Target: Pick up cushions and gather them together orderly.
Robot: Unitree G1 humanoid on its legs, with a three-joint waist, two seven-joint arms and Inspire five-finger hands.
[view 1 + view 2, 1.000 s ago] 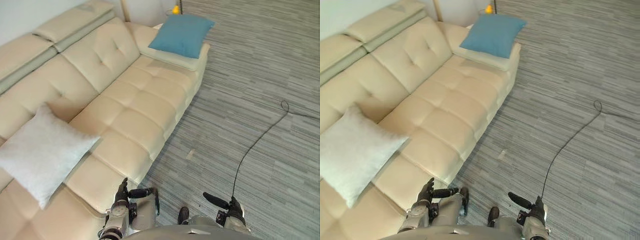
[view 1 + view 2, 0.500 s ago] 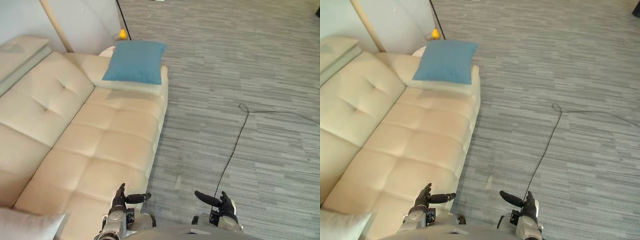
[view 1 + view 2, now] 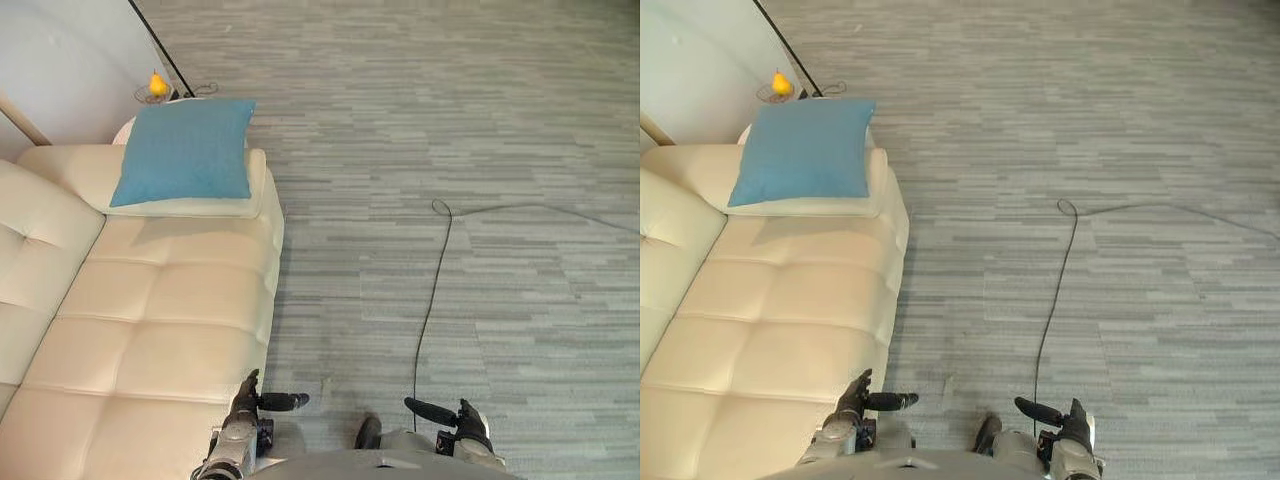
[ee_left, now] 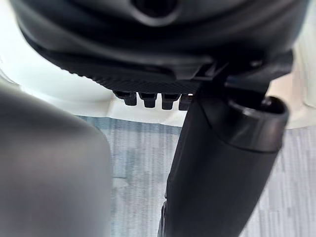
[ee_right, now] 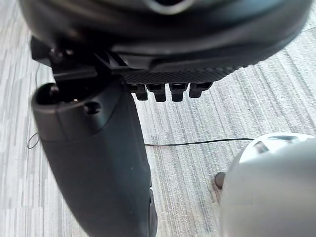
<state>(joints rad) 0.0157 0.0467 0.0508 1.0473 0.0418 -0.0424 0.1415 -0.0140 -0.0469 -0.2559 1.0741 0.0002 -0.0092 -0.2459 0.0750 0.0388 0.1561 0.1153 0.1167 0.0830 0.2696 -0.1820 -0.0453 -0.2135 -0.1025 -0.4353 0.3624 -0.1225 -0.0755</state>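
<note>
We see the blue cushion (image 3: 185,152) lying flat on the armrest (image 3: 192,209) at the far end of the cream sofa (image 3: 150,320), which is on the left in the head views. The cushion is well apart from both hands. Just behind it, near the wall (image 3: 60,60), stands a small yellow thing (image 3: 156,84); what it is we cannot tell. The left hand (image 3: 245,405) hangs low beside the front corner of the sofa seat, where the seat meets the grey floor (image 3: 450,120). Its fingers (image 4: 148,100) are relaxed, its thumb (image 4: 222,163) sticks out sideways, and it holds nothing. The right hand (image 3: 462,420) hangs low over the floor. It is loosened in the same way, thumb out, with nothing in it.
</note>
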